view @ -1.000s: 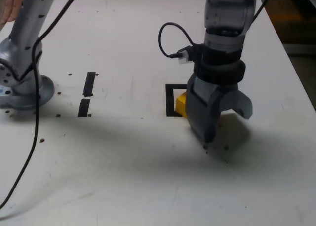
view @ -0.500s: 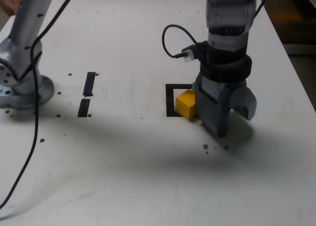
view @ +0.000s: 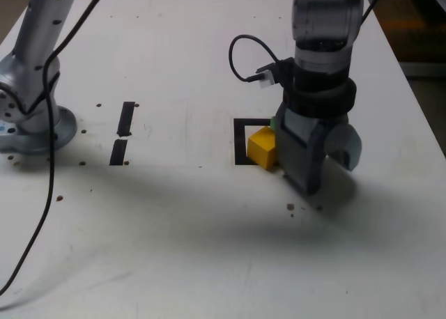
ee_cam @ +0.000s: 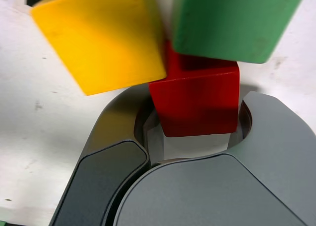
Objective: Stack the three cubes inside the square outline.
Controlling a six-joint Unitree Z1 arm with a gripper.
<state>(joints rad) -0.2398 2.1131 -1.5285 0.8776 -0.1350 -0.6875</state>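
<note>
In the wrist view the red cube (ee_cam: 195, 102) sits between my gripper's (ee_cam: 195, 115) two grey jaws, which are shut on its sides. The yellow cube (ee_cam: 98, 38) lies beside it, turned at an angle, touching its corner. The green cube (ee_cam: 232, 21) lies just beyond the red one, against it. In the exterior view the gripper (view: 322, 171) points down at the table, just to the exterior view's right of the yellow cube (view: 262, 146), which rests on the square outline (view: 240, 142). Only a sliver of the green cube (view: 274, 124) shows behind the gripper. The red cube is hidden there.
The arm's base (view: 28, 124) stands at the exterior view's left, with a black cable (view: 50, 159) trailing toward the front. Two short black tape strips (view: 126, 117) (view: 118, 152) lie between the base and the outline. Small dark specks (view: 290, 207) dot the table near the gripper.
The gripper has shifted a little to the exterior view's right and its jaws have closed in. More of the yellow cube shows now. Over the last half second little has moved.
</note>
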